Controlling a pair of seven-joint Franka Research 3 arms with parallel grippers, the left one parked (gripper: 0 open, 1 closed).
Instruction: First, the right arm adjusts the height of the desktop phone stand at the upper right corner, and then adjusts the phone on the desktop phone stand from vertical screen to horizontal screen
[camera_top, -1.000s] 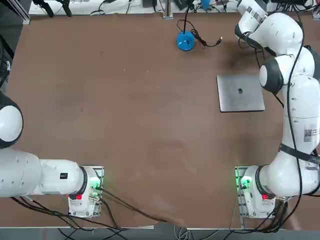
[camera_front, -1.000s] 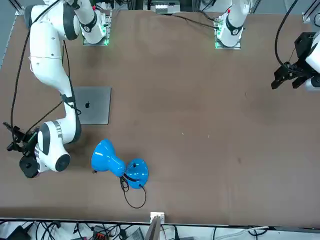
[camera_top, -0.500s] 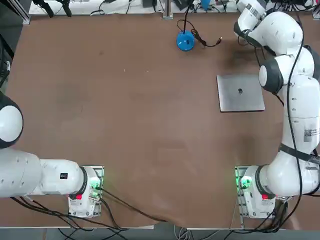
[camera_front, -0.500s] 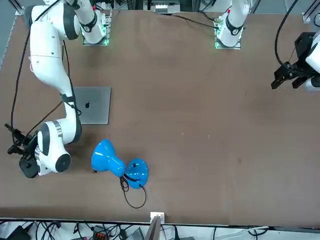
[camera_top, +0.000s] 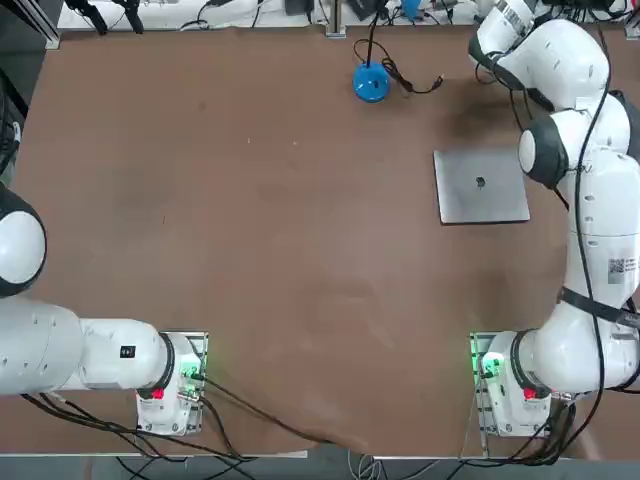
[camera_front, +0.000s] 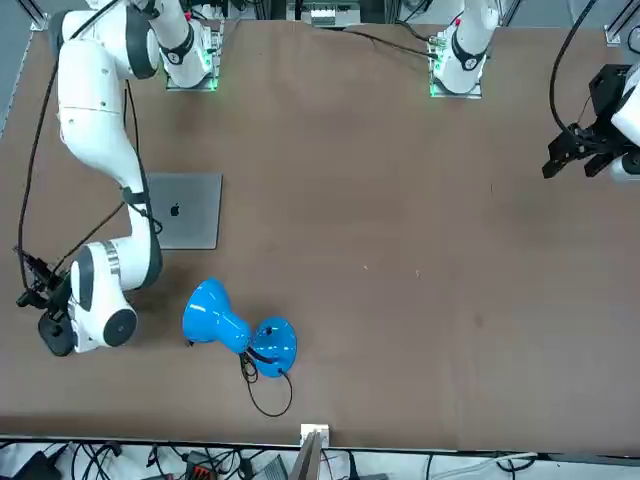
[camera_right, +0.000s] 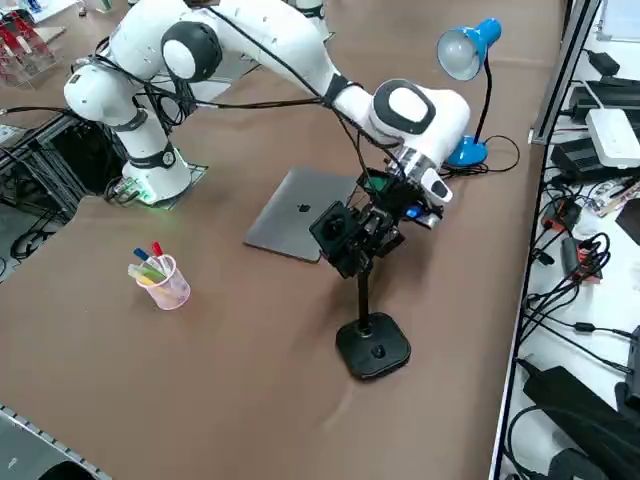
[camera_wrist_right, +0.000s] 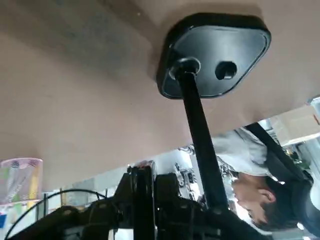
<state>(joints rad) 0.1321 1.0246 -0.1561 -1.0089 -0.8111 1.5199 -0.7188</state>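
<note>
Spanning most of the right side view, one brown counter (camera_right: 230, 370) carries everything. One white right arm (camera_right: 270, 30) reaches in from the upper left; its lone patterned label (camera_top: 622, 270), at the right of the top view, is too small to read. One person (camera_wrist_right: 250, 190) shows beyond the counter in the right wrist view. One silver-grey laptop (camera_right: 300, 215), closed, lies at upper centre of the right side view, with one Apple logo on its lid. One blue lamp (camera_right: 468, 150) stands at upper right. One black phone stand (camera_right: 374, 345) sits right of centre, base flat, its post rising to the right gripper (camera_right: 356, 262), which hangs just above the middle of the frame. Its two fingers (camera_wrist_right: 143, 200) are slightly apart, pinching the stand. One pinkish mesh cup (camera_right: 167, 288) at centre left holds several pens (camera_right: 150, 266), one red-tipped, one blue-tipped.
</note>
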